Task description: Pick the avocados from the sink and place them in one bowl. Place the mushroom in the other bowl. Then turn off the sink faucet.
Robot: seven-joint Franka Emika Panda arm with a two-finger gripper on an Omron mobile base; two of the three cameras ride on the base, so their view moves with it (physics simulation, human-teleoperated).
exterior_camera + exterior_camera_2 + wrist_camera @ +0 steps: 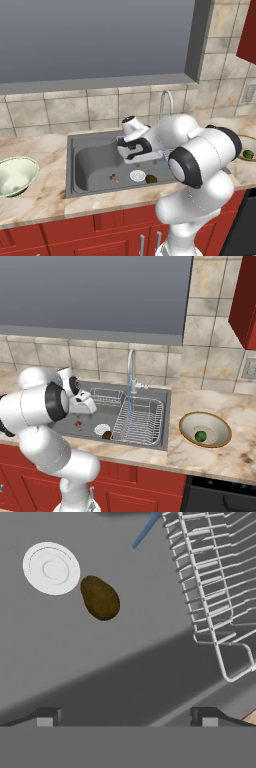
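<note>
The dark olive avocado (100, 598) lies on the sink (95, 160) floor next to the white drain (51, 568). It also shows as avocado (150, 179) and avocado (106, 435). My gripper (127, 718) hovers above the basin, open and empty, short of that avocado. The mushroom (113, 177) sits left of the drain. A bright green avocado (200, 436) rests in the tan bowl (220, 428) on the right counter. The pale green-cream bowl (15, 175) stands on the left counter. Water streams from the chrome faucet (131, 373).
A wire rack (220, 587) takes up the right part of the basin, close beside the hand. The water stream (127, 396) falls near the rack's left edge. Tiled wall and window ledge rise behind the sink.
</note>
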